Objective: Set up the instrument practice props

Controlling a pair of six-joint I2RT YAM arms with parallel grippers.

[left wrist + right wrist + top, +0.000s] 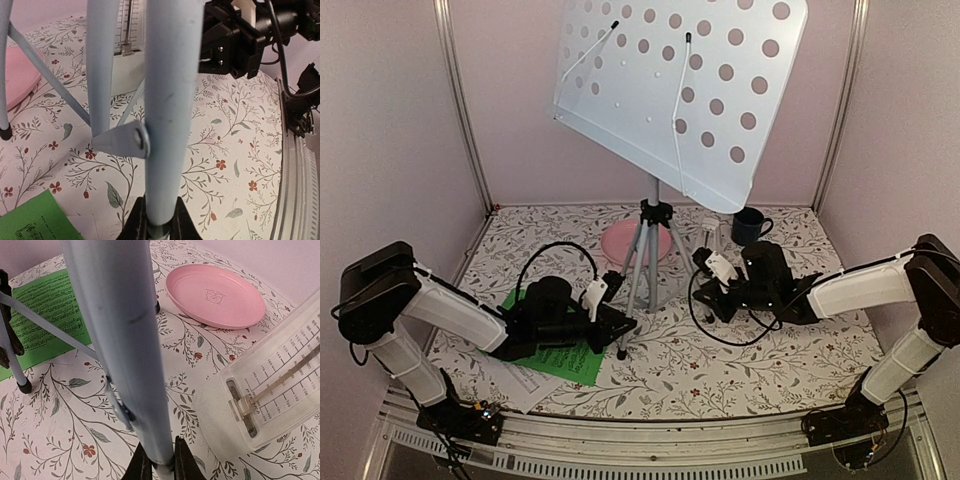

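The pale grey-blue perforated music stand (685, 85) stands mid-table on its tripod legs (638, 270). My left gripper (618, 330) is shut on the front left leg (167, 125), low near its foot, with its jaws (160, 222) tight on both sides. My right gripper (703, 288) is shut on the right leg (125, 340), its jaws (160, 465) clamped on the tube. The green music sheet (565, 358) lies under my left arm, partly over the white music sheet (520, 380). The white metronome (270, 390) stands just right of the stand.
A pink plate (620, 240) lies behind the tripod, and a dark blue mug (750, 226) stands at the back right. The booth walls close in on the left, right and back. The tilted stand desk overhangs the middle of the table.
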